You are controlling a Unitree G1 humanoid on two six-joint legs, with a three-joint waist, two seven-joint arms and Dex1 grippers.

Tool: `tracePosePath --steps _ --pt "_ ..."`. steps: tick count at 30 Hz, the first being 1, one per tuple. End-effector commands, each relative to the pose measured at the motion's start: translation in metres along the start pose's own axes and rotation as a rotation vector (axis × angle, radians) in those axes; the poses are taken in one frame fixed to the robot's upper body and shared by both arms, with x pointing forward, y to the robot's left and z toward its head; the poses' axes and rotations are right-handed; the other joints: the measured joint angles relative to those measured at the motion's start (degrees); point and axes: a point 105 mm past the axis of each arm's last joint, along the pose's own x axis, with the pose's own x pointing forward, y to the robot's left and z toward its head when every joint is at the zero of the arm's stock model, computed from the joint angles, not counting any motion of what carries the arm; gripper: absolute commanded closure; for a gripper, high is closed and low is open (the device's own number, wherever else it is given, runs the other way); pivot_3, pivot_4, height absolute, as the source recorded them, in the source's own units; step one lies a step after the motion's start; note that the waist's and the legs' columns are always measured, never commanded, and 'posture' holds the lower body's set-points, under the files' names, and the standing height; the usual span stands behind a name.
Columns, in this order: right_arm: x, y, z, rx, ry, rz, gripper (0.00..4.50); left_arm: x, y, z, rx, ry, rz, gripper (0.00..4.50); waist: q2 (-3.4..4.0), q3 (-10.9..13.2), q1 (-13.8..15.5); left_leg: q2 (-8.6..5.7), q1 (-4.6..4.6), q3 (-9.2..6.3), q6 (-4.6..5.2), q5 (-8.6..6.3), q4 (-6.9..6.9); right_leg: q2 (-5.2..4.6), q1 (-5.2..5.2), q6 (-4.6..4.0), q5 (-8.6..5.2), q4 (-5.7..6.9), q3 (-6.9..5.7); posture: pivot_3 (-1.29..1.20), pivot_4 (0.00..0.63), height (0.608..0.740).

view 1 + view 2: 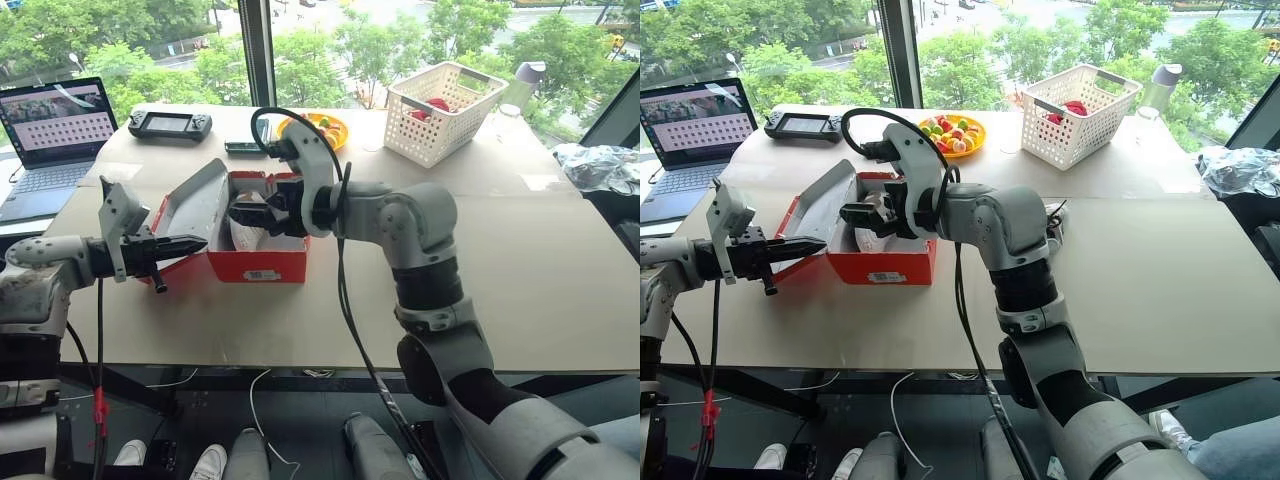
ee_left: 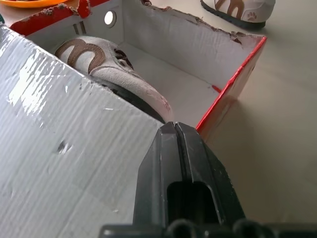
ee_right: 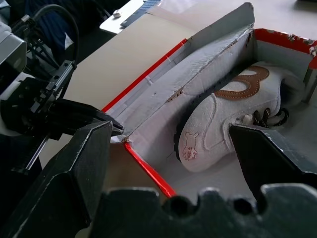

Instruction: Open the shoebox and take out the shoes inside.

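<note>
Shoebox: red shoebox [image 1: 262,262] stands open on the table [image 1: 520,270]; its lid [image 1: 195,205] is tipped back toward the left gripper
Left gripper: left gripper [image 1: 192,243] has its fingers pressed together, empty; the tips sit at the lid's edge, seemingly propping it
Right gripper: right gripper [image 1: 243,213] is spread wide, empty, poised over the box mouth; one sneaker [image 3: 223,124] lies just ahead between its fingers
Other sneaker: second sneaker [image 2: 237,9] rests on the table beyond the box
Step in hand: reach for the remaining sneaker
Doing it well: lower the fingers to straddle the shoe's midsection, clear of the box walls; close firmly; lift straight up; keep the lid propped
</note>
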Motion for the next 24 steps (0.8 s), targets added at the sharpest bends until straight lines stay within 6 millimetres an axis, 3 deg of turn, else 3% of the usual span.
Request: tracePosePath --steps 1,10,21,24 --pt "0.024 -0.002 0.004 -0.127 0.011 -0.052 0.02 0.002 -0.001 0.009 0.035 -0.023 -0.012 4.50 0.00 0.00 -0.08 0.01 -0.01 0.00 0.00 0.00 -0.07 0.01 -0.03 -0.01 -0.01 -0.02 -0.01 0.00 0.150 0.702" --pt "0.061 -0.010 -0.026 -0.169 0.103 -0.099 0.02 0.002 -0.003 0.005 0.023 -0.024 -0.011 4.50 -0.01 -0.01 -0.41 0.03 -0.04 -0.01 0.00 0.00 -0.18 0.02 -0.08 -0.04 -0.07 0.00 -0.06 0.00 0.150 0.702" --pt "0.078 -0.005 -0.050 -0.099 0.144 -0.099 0.02 -0.001 -0.003 0.004 0.024 -0.014 -0.005 4.50 -0.01 -0.01 -0.52 0.02 0.00 -0.03 0.00 0.00 -0.15 0.03 -0.05 -0.04 -0.07 0.03 -0.07 0.00 0.150 0.702" --pt "0.079 -0.009 -0.065 -0.070 0.174 -0.121 0.02 -0.003 -0.002 0.004 0.024 -0.012 -0.001 4.50 -0.02 -0.01 -0.57 0.02 0.03 -0.03 0.00 0.00 -0.15 0.02 -0.02 -0.04 -0.07 0.03 -0.07 0.00 0.150 0.702"
